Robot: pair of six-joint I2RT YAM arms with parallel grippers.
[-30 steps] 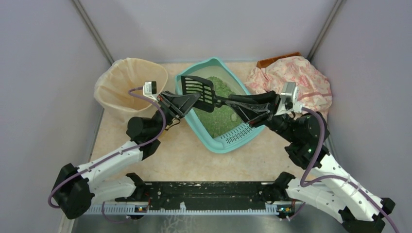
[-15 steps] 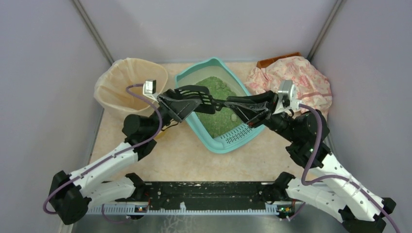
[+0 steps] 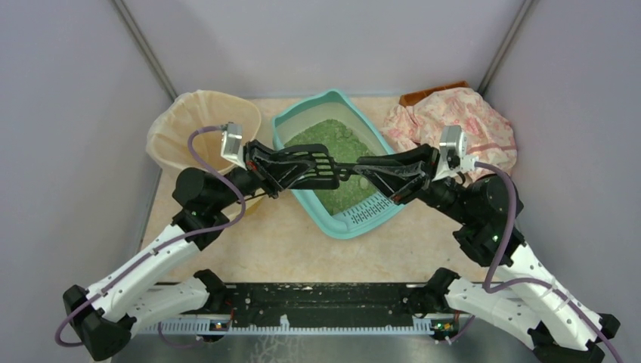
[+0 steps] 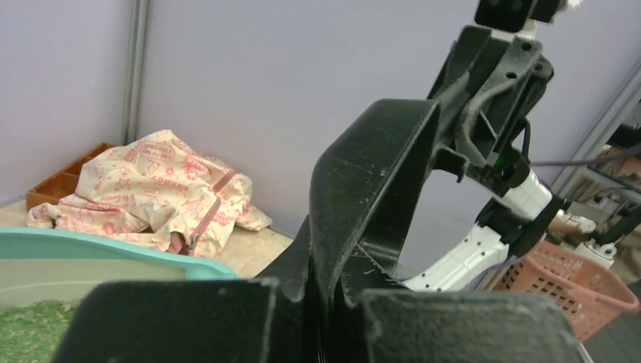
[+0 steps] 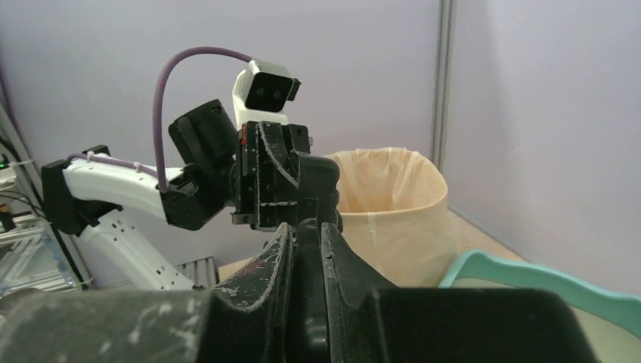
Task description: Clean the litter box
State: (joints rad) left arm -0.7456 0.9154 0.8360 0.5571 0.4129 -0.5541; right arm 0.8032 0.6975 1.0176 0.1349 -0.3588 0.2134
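A round beige bin lined with a pale bag stands at the rear left. Just beside it, mid-table, lies the teal rounded plastic litter box, set at a slant, holding green granules, with its slotted grate at the near end. A pink patterned cloth lies at the rear right.

The left gripper reaches rightward over the box's left rim, clamped on the head of a black slotted plastic scoop. The right gripper reaches leftward above the granules, closed on the scoop's handle.
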